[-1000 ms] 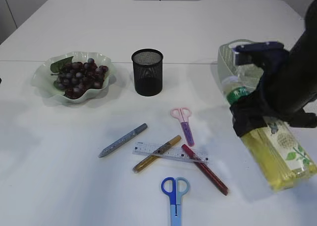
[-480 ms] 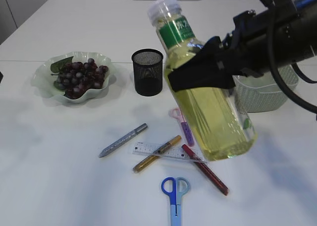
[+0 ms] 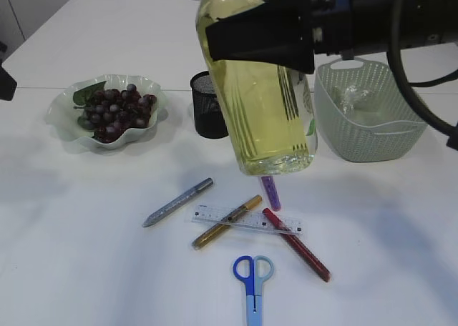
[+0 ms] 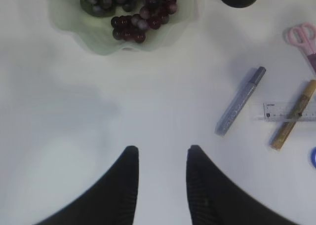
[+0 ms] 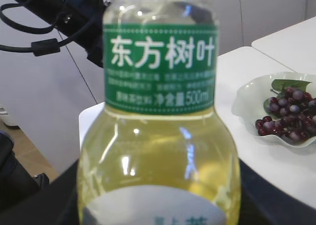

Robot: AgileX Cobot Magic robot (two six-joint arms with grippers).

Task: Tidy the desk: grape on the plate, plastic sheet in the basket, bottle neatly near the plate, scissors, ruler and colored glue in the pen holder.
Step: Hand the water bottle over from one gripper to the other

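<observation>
My right gripper (image 3: 266, 33) is shut on the yellow-tea bottle (image 3: 265, 111) and holds it upright in the air above the table's middle; the bottle fills the right wrist view (image 5: 160, 151). Grapes (image 3: 114, 111) lie on the green plate (image 3: 64, 119). The plastic sheet (image 3: 354, 101) lies in the basket (image 3: 365, 136). The black mesh pen holder (image 3: 207, 108) is partly hidden behind the bottle. The ruler (image 3: 247, 220), silver (image 3: 177, 202), gold (image 3: 225, 222) and red (image 3: 297, 245) glue pens, pink scissors (image 3: 270, 190) and blue scissors (image 3: 252, 283) lie on the table. My left gripper (image 4: 162, 150) is open and empty.
The left wrist view looks down on the plate's rim (image 4: 69, 27), the silver pen (image 4: 241, 100), the gold pen (image 4: 286, 131) and the ruler (image 4: 276, 111). The left arm only shows at the exterior view's left edge.
My right gripper has lifted the bottle from lying at the right, swung it upright and carried it up and left over the middle. The basket has come into view.
</observation>
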